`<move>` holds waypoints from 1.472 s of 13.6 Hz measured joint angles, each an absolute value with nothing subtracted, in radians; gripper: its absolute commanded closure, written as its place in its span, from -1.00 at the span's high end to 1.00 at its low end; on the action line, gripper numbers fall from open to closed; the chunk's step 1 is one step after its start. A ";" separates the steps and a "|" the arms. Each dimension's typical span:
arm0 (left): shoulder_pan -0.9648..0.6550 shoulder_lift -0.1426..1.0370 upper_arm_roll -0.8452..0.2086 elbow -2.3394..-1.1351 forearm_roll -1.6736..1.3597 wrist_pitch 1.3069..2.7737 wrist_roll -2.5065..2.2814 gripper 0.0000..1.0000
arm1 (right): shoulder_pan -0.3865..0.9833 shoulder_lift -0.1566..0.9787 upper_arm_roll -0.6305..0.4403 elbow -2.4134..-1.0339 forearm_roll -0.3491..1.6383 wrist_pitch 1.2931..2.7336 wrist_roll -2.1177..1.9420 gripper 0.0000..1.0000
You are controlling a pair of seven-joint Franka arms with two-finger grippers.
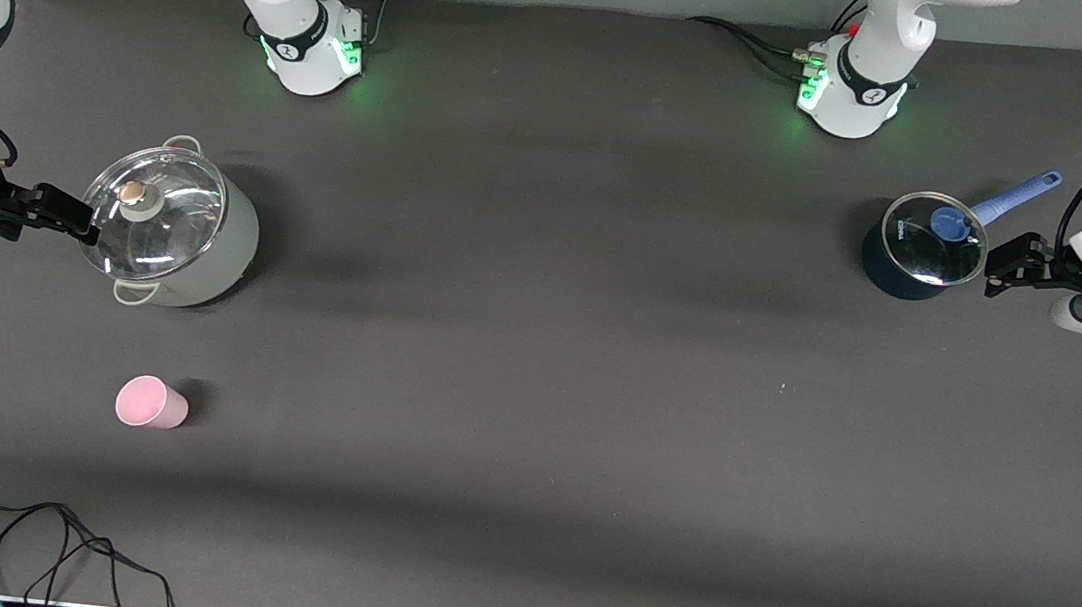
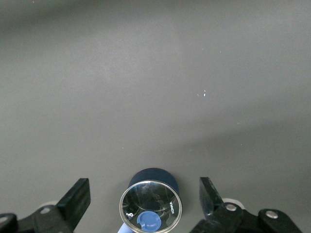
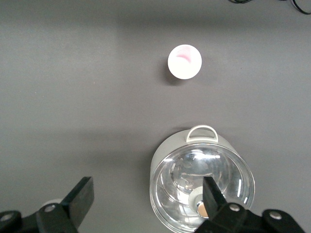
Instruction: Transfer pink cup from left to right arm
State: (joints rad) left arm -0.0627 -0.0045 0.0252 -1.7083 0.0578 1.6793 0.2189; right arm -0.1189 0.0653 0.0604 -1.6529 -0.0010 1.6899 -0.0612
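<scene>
The pink cup [image 1: 151, 403] stands upright on the dark table toward the right arm's end, nearer to the front camera than the grey-green pot. It also shows in the right wrist view [image 3: 184, 61], with nothing touching it. My right gripper [image 1: 68, 214] is open and empty over the edge of the grey-green pot; in its wrist view [image 3: 148, 194] the jaws stand wide apart. My left gripper [image 1: 1002, 267] is open and empty beside the blue saucepan at the left arm's end of the table; its wrist view [image 2: 145, 196] shows the jaws wide apart over the saucepan.
The grey-green pot [image 1: 195, 247] with a glass lid also shows in the right wrist view [image 3: 167, 150]. The blue saucepan [image 1: 882, 264] with a glass lid also shows in the left wrist view [image 2: 150, 175]. A black cable [image 1: 23, 541] lies along the table's front edge.
</scene>
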 measured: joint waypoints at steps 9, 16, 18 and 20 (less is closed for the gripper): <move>-0.063 0.056 0.015 -1.601 0.054 1.651 0.219 1.00 | 0.032 0.055 -0.098 -1.645 -0.001 1.689 -0.058 0.98; -0.058 0.059 0.015 -1.608 0.054 1.641 0.219 1.00 | 0.038 0.054 -0.103 -1.621 -0.001 1.663 -0.058 0.99; -0.057 0.059 0.015 -1.611 0.054 1.641 0.219 1.00 | 0.040 0.054 -0.103 -1.612 -0.001 1.650 -0.058 0.98; -0.057 0.059 0.015 -1.612 0.054 1.641 0.219 1.00 | 0.040 0.054 -0.103 -1.609 -0.001 1.646 -0.058 0.99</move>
State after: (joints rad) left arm -0.0569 0.0587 0.0154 -1.6124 0.0537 1.6410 0.2191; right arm 0.0401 0.0536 -0.1031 -1.6088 -0.0009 1.6465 -0.0582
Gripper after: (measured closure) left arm 0.000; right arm 0.004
